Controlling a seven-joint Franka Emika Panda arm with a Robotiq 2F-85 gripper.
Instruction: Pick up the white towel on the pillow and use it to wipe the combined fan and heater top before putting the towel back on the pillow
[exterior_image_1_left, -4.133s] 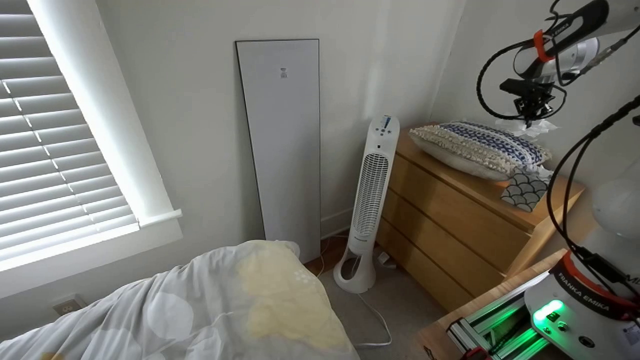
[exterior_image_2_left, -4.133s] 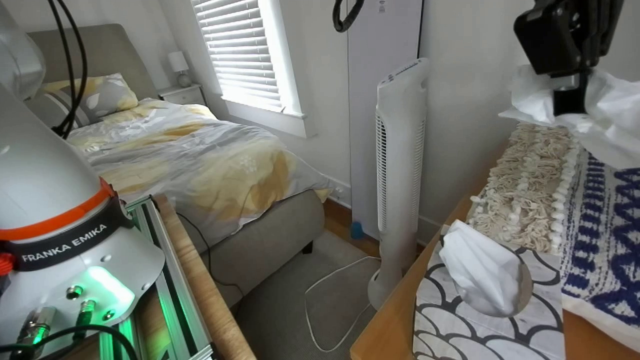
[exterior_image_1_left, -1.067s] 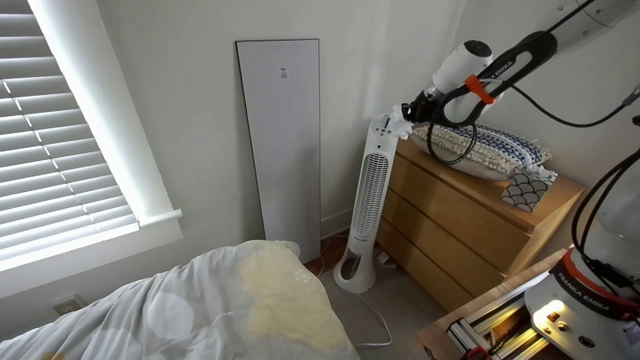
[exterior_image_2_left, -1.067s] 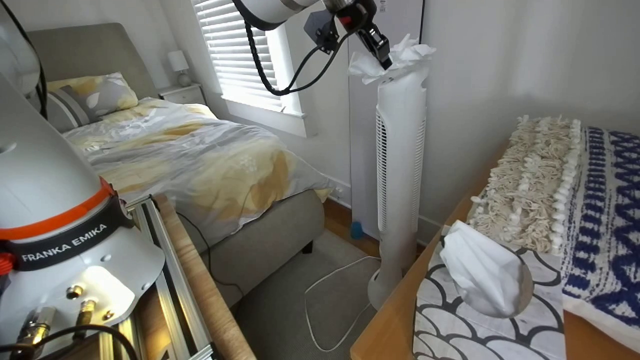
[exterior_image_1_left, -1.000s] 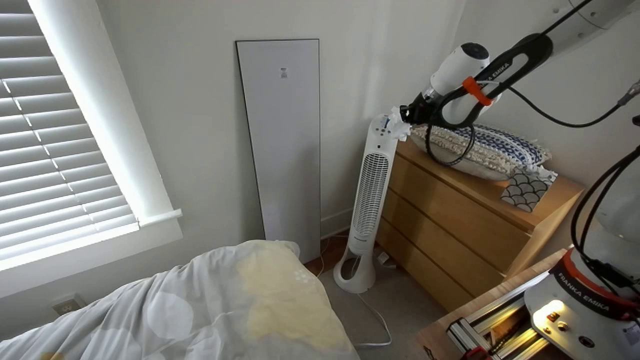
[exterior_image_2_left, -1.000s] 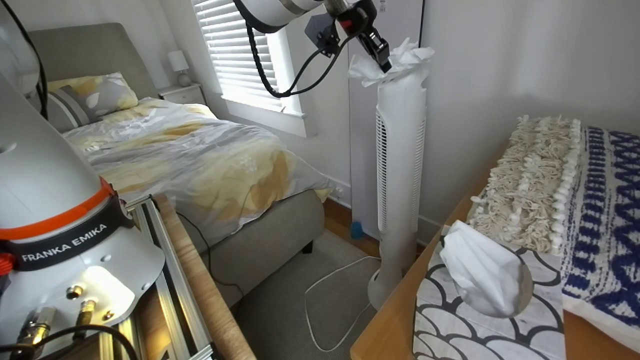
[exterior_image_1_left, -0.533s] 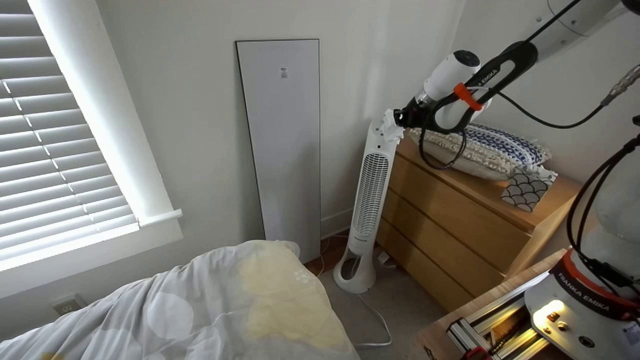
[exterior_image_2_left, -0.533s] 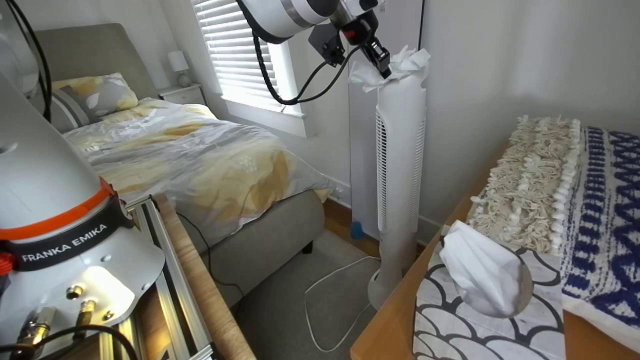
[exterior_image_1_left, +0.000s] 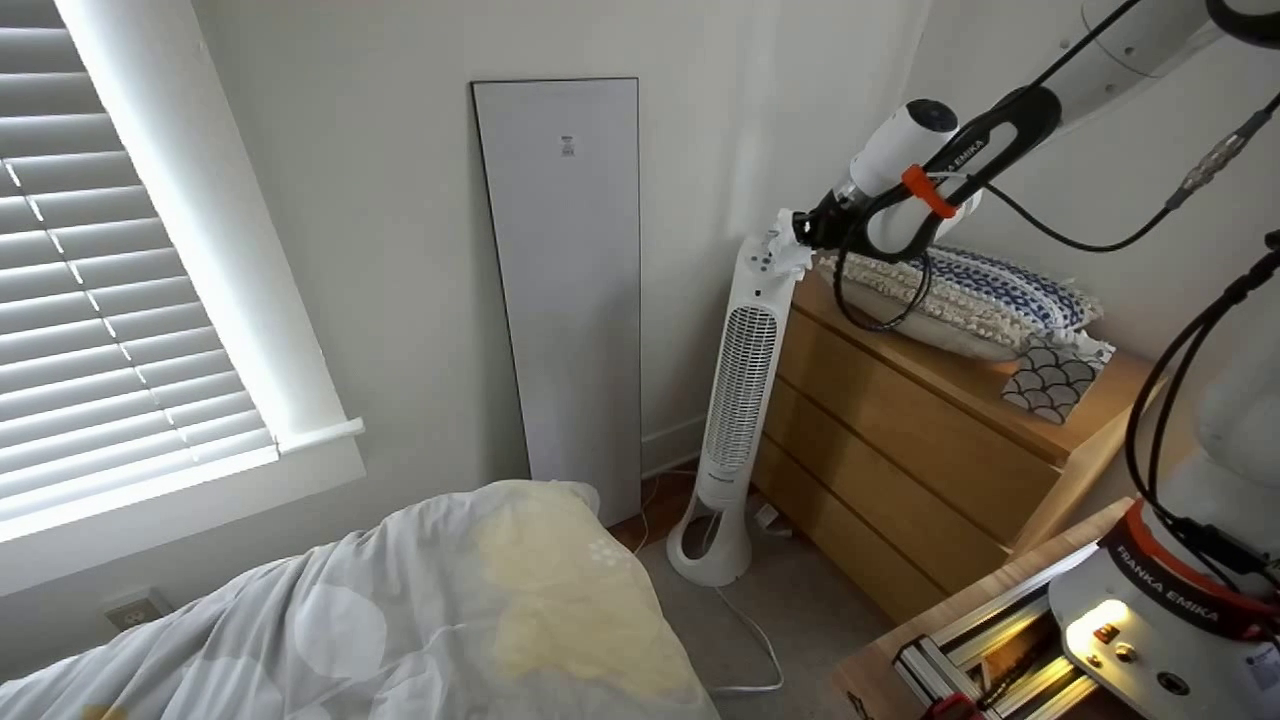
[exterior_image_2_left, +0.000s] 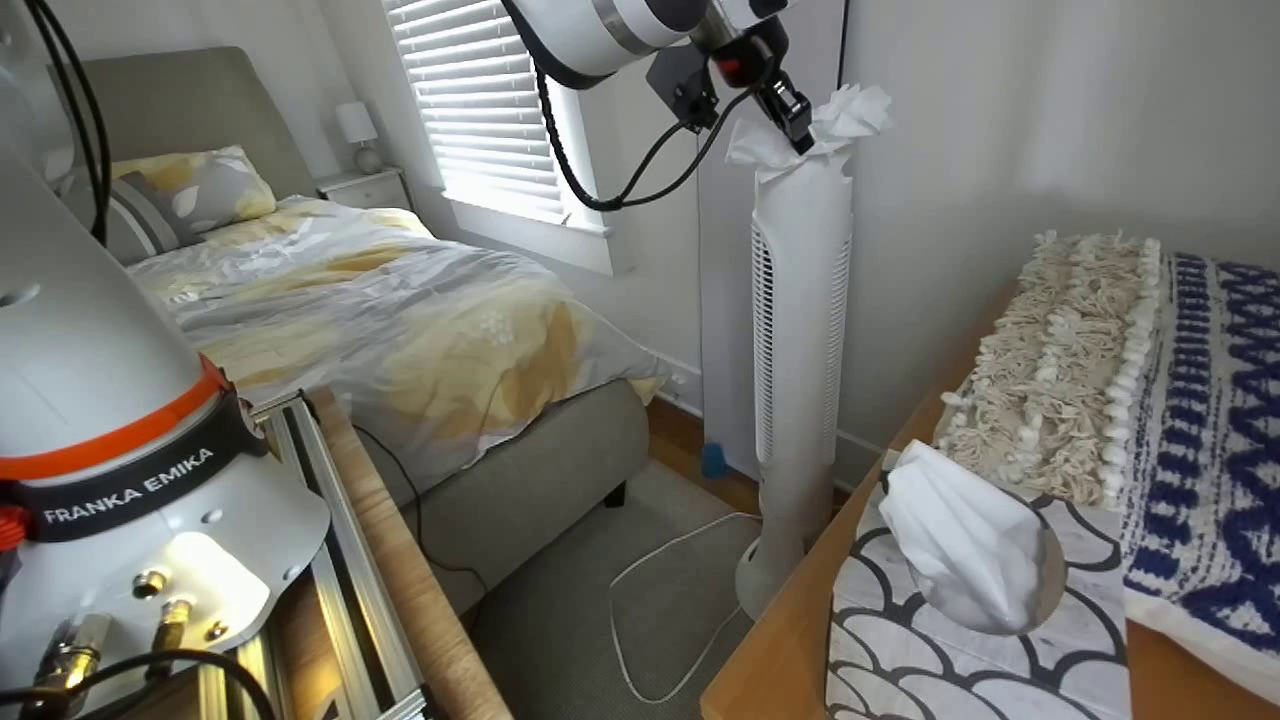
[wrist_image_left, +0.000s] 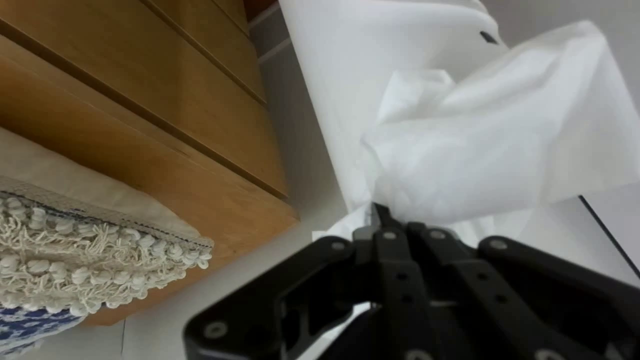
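The towel (wrist_image_left: 485, 155) has moved atop the heater (exterior_image_2_left: 805, 320), the fingers (exterior_image_2_left: 798, 130) pinching it; tissue (exterior_image_2_left: 965, 540) pokes from a box (exterior_image_2_left: 1000, 675).

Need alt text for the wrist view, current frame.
Black two-finger gripper pinching a crumpled, thin white cloth at the top of a smooth white plastic tower fan. On the picture's left, a light-brown wooden chest of drawers bears a cream-fringed, blue-and-white fabric pillow.
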